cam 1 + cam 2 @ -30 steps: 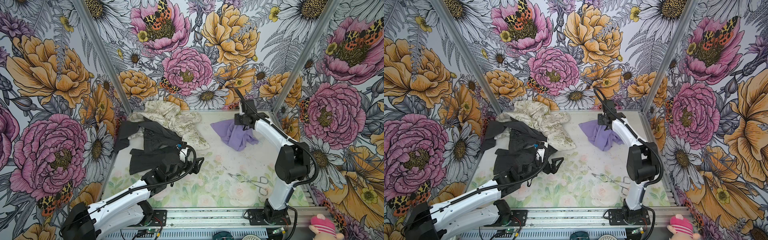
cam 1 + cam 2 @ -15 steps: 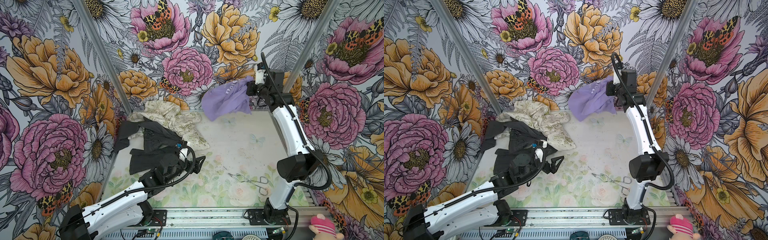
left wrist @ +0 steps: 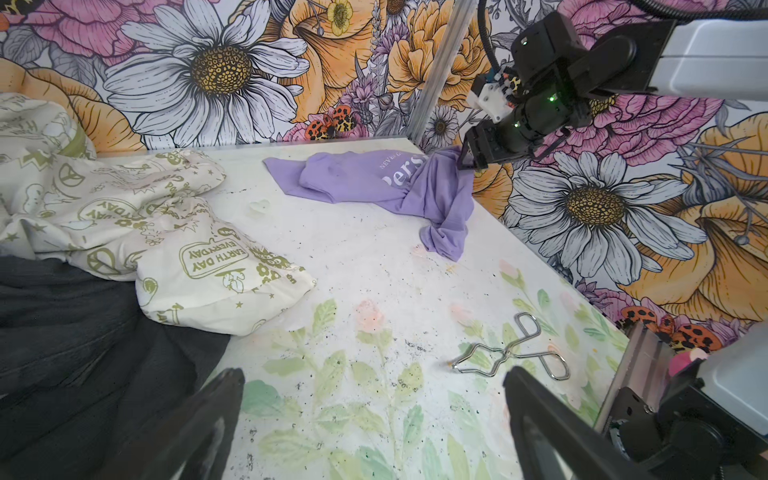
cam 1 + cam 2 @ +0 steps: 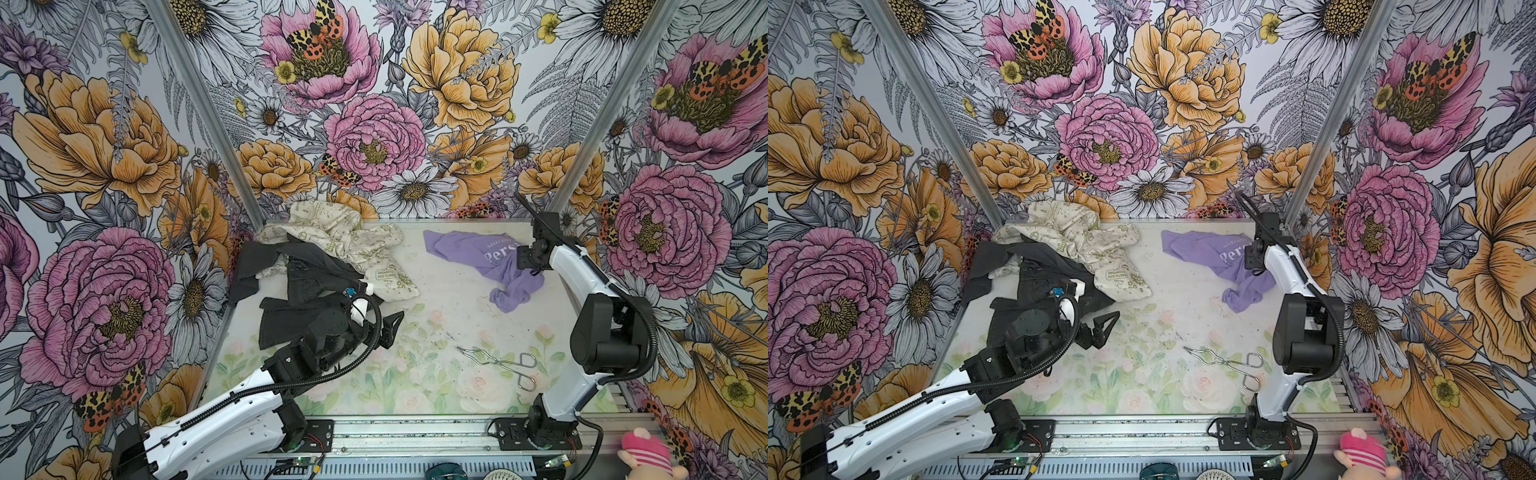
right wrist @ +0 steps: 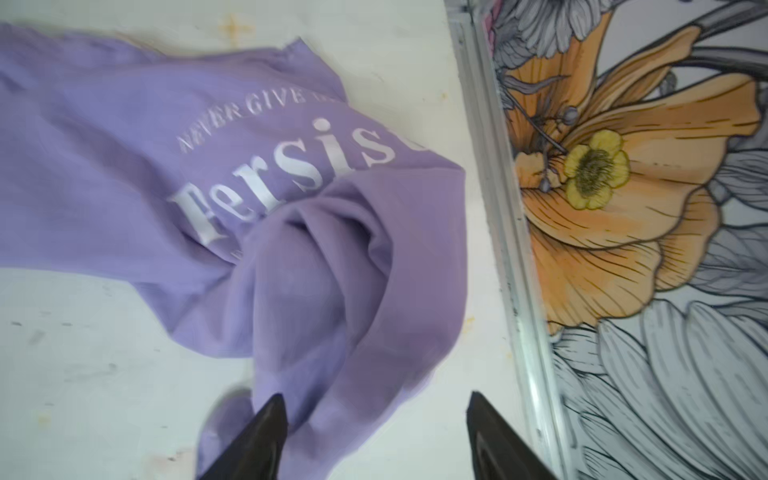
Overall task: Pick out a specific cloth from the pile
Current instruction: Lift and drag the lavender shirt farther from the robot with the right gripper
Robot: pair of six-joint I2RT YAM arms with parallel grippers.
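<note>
Lying crumpled at the far right corner of the worktop (image 4: 440, 303), the lavender T-shirt (image 4: 469, 254) sits directly under the right gripper (image 5: 374, 397). Jaws apart, loose fold between them. The pile (image 4: 332, 249) is well apart, far left.

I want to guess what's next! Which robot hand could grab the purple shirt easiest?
The right hand. It hangs open right above the purple shirt. The left hand is open too, but sits across the table, beside the pile.

Table (image 4: 440, 291) centre free; tongs (image 4: 508, 365) frontward
</note>
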